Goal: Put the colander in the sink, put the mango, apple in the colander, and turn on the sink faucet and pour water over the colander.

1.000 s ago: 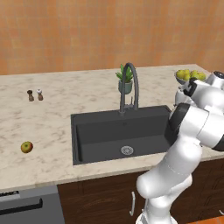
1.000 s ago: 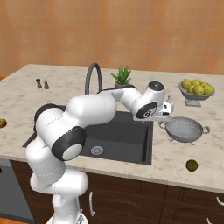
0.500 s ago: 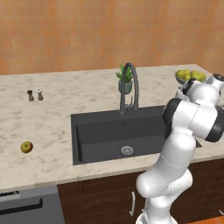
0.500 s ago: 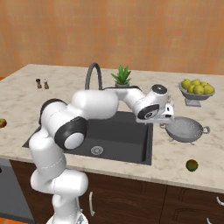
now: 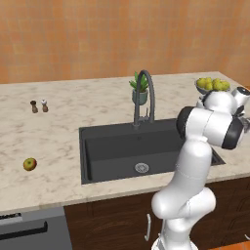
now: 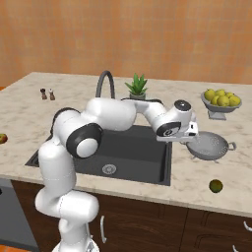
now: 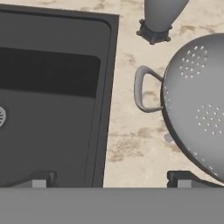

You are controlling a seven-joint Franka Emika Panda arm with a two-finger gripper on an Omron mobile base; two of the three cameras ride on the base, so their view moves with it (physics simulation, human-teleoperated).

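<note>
The colander (image 6: pixel 210 145) stands on the counter right of the sink (image 6: pixel 140 155), empty, a perforated silvery bowl with small side handles. In the hand view the colander (image 7: pixel 199 109) lies at the right, its near handle toward the sink (image 7: pixel 48 92). My gripper (image 6: pixel 191 137) hovers over the counter strip between sink rim and colander, open, nothing between its fingertips (image 7: pixel 183 179). The mango (image 6: pixel 215 185) rests near the counter's front edge, in front of the colander. Far to the left on the counter sits the apple (image 5: pixel 30 164). The faucet (image 5: pixel 145 95) arches over the sink's back, no water running.
A stemmed grey bowl of yellow-green fruits (image 6: pixel 221 100) stands behind the colander; its foot (image 7: pixel 154 30) is well clear of the colander's rim. A potted plant (image 6: pixel 137 86) sits behind the faucet. Salt and pepper shakers (image 5: pixel 39 106) stand at the back left.
The arm still reaches across the sink, the hand now slightly closer to the colander's left side. The gripper stays open; colander and fruits have not moved.
</note>
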